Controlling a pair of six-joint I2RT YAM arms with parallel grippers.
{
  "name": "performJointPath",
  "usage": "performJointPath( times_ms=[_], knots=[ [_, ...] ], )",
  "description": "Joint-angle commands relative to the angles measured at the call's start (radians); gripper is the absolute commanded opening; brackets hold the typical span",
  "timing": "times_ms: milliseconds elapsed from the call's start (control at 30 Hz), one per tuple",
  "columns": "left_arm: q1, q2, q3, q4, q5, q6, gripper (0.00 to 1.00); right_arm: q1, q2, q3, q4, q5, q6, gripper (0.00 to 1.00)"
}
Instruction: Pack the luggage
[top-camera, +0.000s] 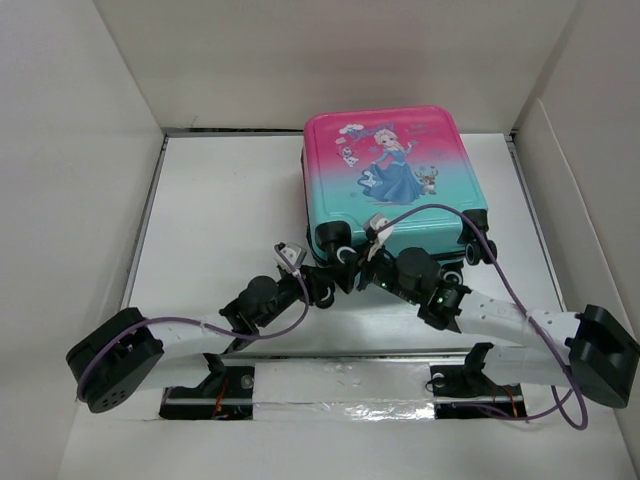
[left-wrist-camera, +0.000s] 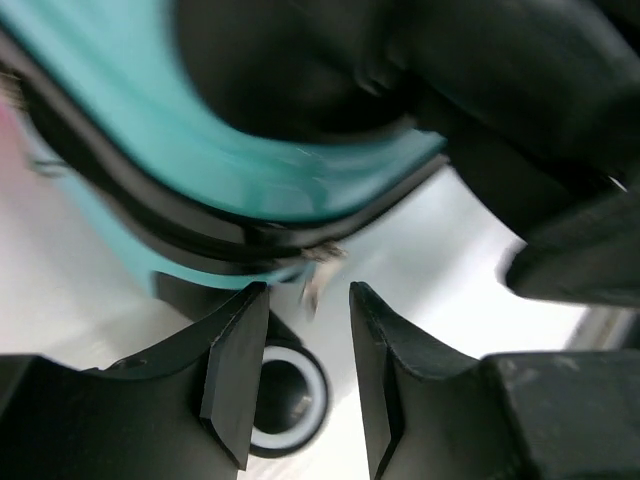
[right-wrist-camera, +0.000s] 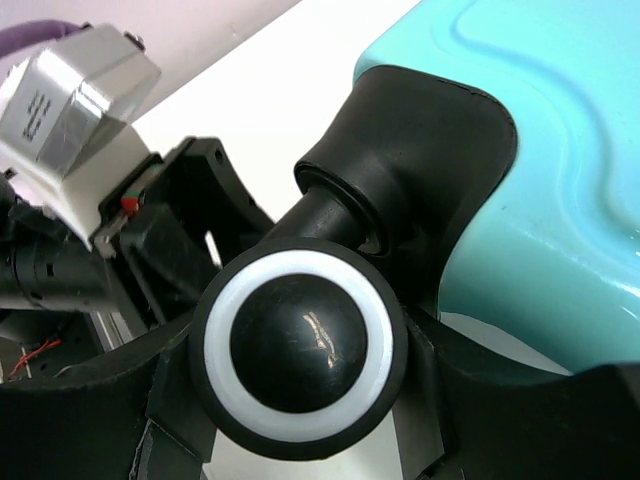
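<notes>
Right gripper (right-wrist-camera: 296, 385) is clenched on a black, white-ringed wheel (right-wrist-camera: 300, 325) at the 7 o'clock corner of the luggage (top-camera: 385, 165). Left gripper (left-wrist-camera: 307, 295) has its jaws parted with nothing between them, tips just short of the zipper pull (left-wrist-camera: 318, 268), second wheel (left-wrist-camera: 292, 402) beneath. Luggage lies closed, print up, on the table (top-camera: 230, 200), at 12 o'clock from the arm bases with its wheels toward 6.

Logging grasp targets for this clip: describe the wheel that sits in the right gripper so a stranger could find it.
Start at the suitcase lying flat on the table, picture side up. Follow its teal edge nearest the arms to the left corner: a black wheel with a white ring. Unlike the free wheels at the right corner, it sits in the right gripper.
</notes>
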Motion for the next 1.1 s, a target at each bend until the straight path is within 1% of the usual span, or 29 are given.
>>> performJointPath(
  times_ms=[0, 100, 167, 200, 233, 400, 500, 567, 700, 800, 833, 900, 933, 967, 1067],
  knots=[
    [-0.003, 0.025, 0.03, 0.054, 0.132, -0.008, 0.34, -0.026, 0.023, 0.097, 0.117, -0.03, -0.009, 0.0],
    [-0.003, 0.039, 0.011, 0.092, 0.122, -0.028, 0.36, -0.026, 0.051, 0.111, 0.129, -0.036, -0.01, 0.0],
    [-0.003, 0.048, 0.02, 0.092, 0.114, -0.027, 0.43, -0.026, 0.064, 0.114, 0.14, -0.036, -0.007, 0.0],
    [-0.003, 0.061, 0.028, 0.091, 0.081, -0.027, 0.45, -0.026, 0.066, 0.116, 0.141, -0.065, -0.009, 0.0],
    [-0.003, 0.068, 0.046, 0.092, 0.076, -0.027, 0.46, -0.026, 0.067, 0.117, 0.143, -0.071, -0.009, 0.0],
    [-0.003, 0.142, 0.088, 0.153, 0.016, -0.047, 0.45, -0.026, 0.074, 0.119, 0.143, -0.099, -0.004, 0.0],
    [-0.003, 0.166, 0.106, 0.201, -0.017, -0.063, 0.4, -0.026, 0.072, 0.113, 0.145, -0.1, -0.001, 0.0],
    [-0.013, 0.171, 0.108, 0.222, -0.03, -0.067, 0.34, -0.026, 0.074, 0.108, 0.148, -0.103, 0.001, 0.0],
    [-0.013, 0.193, 0.132, 0.23, -0.022, -0.071, 0.31, -0.026, 0.081, 0.108, 0.157, -0.111, 0.004, 0.0],
    [-0.013, 0.214, 0.142, 0.242, -0.037, -0.083, 0.22, -0.026, 0.086, 0.111, 0.161, -0.117, 0.007, 0.0],
    [-0.013, 0.22, 0.148, 0.242, -0.048, -0.091, 0.17, -0.026, 0.086, 0.113, 0.161, -0.119, 0.007, 0.0],
    [-0.013, 0.237, 0.152, 0.242, -0.086, -0.113, 0.1, -0.015, 0.084, 0.113, 0.161, -0.119, 0.005, 0.0],
    [-0.013, 0.243, 0.158, 0.242, -0.103, -0.125, 0.02, -0.015, 0.083, 0.114, 0.161, -0.117, 0.005, 0.0],
    [-0.013, 0.251, 0.163, 0.242, -0.117, -0.146, 0.0, -0.004, 0.084, 0.114, 0.161, -0.116, 0.005, 0.0],
    [-0.013, 0.275, 0.189, 0.223, -0.156, -0.168, 0.0, -0.004, 0.084, 0.114, 0.161, -0.113, 0.004, 0.0]
  ],
)
